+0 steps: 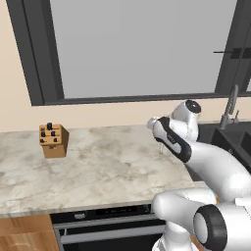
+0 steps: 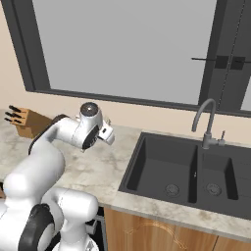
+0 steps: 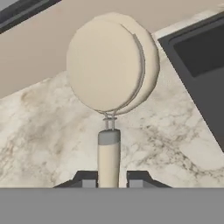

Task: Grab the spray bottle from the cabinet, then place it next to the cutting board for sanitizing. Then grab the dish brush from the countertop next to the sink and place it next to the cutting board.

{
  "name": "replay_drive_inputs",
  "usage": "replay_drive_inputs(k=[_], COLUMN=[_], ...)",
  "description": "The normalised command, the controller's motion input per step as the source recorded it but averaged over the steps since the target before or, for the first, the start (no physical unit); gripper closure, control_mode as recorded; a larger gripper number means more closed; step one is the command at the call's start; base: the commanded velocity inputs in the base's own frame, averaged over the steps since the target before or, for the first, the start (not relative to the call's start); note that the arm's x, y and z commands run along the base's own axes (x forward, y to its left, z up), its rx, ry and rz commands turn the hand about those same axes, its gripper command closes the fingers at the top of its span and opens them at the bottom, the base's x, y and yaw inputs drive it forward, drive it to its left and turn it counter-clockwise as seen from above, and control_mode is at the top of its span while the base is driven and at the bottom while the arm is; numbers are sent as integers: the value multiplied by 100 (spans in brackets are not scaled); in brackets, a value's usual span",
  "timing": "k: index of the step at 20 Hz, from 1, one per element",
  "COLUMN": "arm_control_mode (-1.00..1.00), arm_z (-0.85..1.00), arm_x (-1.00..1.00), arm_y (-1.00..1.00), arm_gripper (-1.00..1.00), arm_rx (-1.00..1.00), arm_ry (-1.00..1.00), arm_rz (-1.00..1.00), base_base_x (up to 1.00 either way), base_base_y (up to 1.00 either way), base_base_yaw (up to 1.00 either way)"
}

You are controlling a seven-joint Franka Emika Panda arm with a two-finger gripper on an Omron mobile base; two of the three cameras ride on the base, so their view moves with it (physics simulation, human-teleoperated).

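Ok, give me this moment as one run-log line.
phase: brush pickup | gripper: shut on brush, handle between jaws | position: above countertop, left of sink | cutting board: not reached yet

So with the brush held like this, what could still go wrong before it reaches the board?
1. The gripper pinches only the thin pale beige handle of the round-headed dish brush, high on its shaft; the wide head stands just above the fingers, so the brush could pivot or slip during a fast swing.
2. The black double-basin sink lies close beside the hand; a dropped brush might land in it.
3. The wooden knife block stands on the marbled grey-beige countertop, a possible obstacle.
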Motion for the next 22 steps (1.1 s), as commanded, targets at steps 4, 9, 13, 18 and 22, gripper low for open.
replay_drive_inputs(k=[4, 9, 13, 18, 22], arm_control_mode=[-100, -100, -100, -100, -100], arm_z=[100, 100, 100, 100, 95], arm_x=[-33, -43, -64, -96, -100], arm_y=[0, 0, 0, 0, 0], arm_gripper=[100, 100, 100, 100, 100], arm_rx=[6, 4, 0, 2, 0], arm_ry=[-28, -17, -10, -15, -10], arm_rz=[0, 0, 0, 0, 0], base_base_x=[0, 0, 0, 0, 0], base_base_y=[0, 0, 0, 0, 0], base_base_yaw=[0, 0, 0, 0, 0])
